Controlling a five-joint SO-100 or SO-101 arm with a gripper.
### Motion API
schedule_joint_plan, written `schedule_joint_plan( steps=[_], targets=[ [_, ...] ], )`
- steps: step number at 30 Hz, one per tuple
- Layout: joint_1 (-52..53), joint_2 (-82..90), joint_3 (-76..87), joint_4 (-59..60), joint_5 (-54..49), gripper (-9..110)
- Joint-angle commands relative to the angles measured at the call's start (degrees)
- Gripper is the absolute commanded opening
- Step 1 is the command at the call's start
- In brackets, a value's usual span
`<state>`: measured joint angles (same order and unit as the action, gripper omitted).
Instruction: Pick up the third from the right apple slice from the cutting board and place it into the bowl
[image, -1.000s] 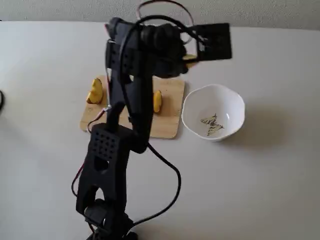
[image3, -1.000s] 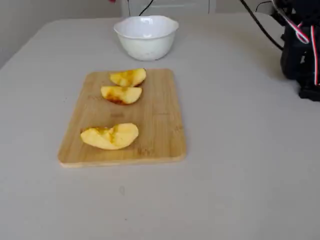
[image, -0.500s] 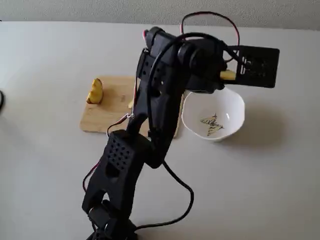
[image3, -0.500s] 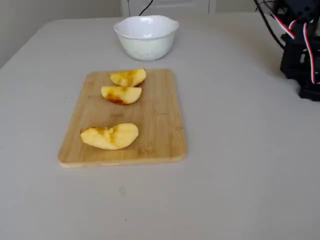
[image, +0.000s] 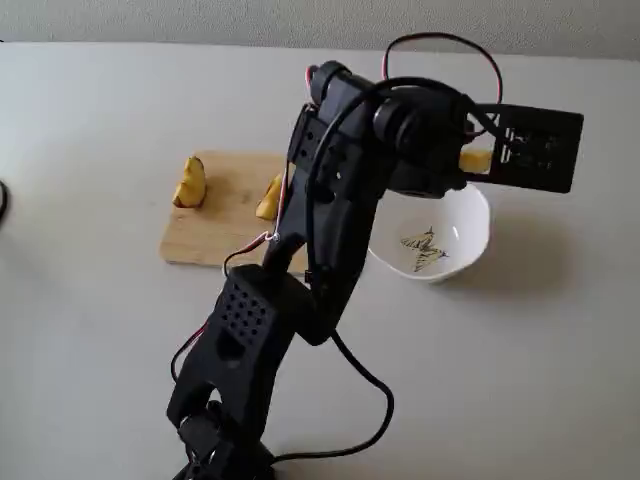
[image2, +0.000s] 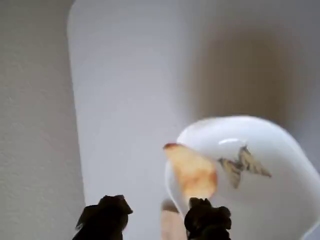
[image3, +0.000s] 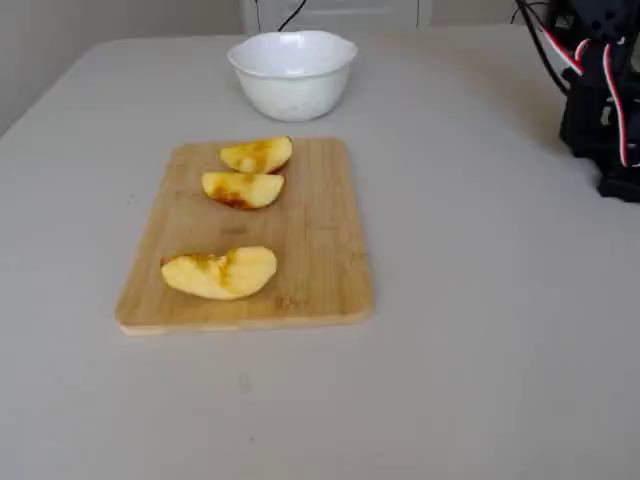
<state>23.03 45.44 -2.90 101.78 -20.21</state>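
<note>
My gripper (image: 478, 160) hangs above the white bowl (image: 486, 216), shut on a golden-yellow apple slice (image: 476, 159). In the wrist view the apple slice (image2: 192, 172) sits in front of a dark finger (image2: 206, 220), over the near rim of the bowl (image2: 225, 120) with its butterfly motif. The wooden cutting board (image: 215, 228) lies left of the bowl, partly hidden by the arm. In a fixed view the cutting board (image3: 310, 230) carries three slices: two close together (image3: 256, 154) (image3: 243, 188) near the bowl (image3: 292, 90), and one (image3: 220, 273) at the near end.
The black arm (image: 330, 230) stretches from its base (image: 215, 450) across the board's right part. A black cable (image: 365, 440) loops on the table beside the base. The arm's base (image3: 600, 110) stands at the right edge in a fixed view.
The arm has swung right from above the cutting board to above the bowl, carrying the slice. The three slices on the board have not moved.
</note>
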Motion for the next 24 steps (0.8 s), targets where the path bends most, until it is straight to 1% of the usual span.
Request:
schedule_joint_plan(
  steps=[1,9,11,16,18,24],
  targets=[
    [1.0,1.6,-2.6,1.8,-0.4,18],
    [0.0,2.7,-2.5,2.0,-0.6,18],
    [-1.3,4.3,-2.1,2.0,-1.2,16],
    [-7.6,12.9,3.4,2.0,-2.0,5],
    [-11.0,18.6,7.6,2.0,0.1,0],
    [-18.8,40.3,16.7,2.0,11.3,0]
  ],
)
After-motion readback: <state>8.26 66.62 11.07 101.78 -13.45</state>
